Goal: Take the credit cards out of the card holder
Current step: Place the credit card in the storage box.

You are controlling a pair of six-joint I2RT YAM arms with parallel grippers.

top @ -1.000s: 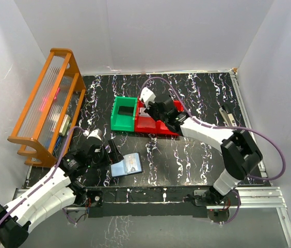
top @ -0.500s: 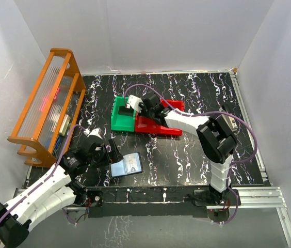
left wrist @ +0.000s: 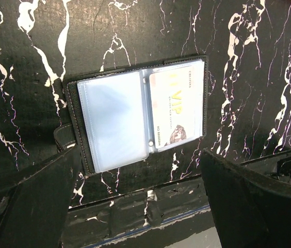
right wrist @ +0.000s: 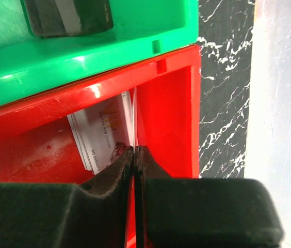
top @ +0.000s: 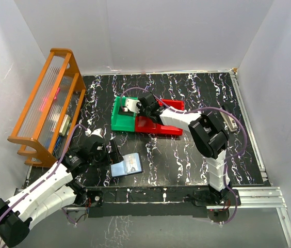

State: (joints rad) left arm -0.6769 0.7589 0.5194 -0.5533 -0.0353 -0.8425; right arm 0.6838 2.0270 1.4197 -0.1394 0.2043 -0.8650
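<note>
Top external view shows an orange rack (top: 47,103) at the left edge of the desk (top: 176,160), with the left arm reaching in from the near-left corner. The left claw (left wrist: 140,155) hangs low over the desk, jaws spread wide and gripping nothing. In the left wrist view one finger (left wrist: 27,201) fills each lower corner.

Between and just beyond those fingers lies the card holder (left wrist: 140,119), opened flat on the desk near the front edge, dark cover down. Its left panel is a plain pale-blue sleeve. Its right panel holds a pale VIP card (left wrist: 175,111) tucked in the pocket.

Farther back, toward the middle of the desk, sits a green bin (top: 115,123). A black card (right wrist: 68,18) with a grey stripe across it lies inside. Touching the green bin's right side is a red bin (top: 161,128), where a second VIP card (right wrist: 101,137) rests tilted on the floor.

The right claw (right wrist: 134,151) is poised over the red bin, close to the wall it shares with the green one. Its jaws are pressed together on a thin white card (right wrist: 133,121) seen edge-on, which stands upright above the bin floor.
</note>
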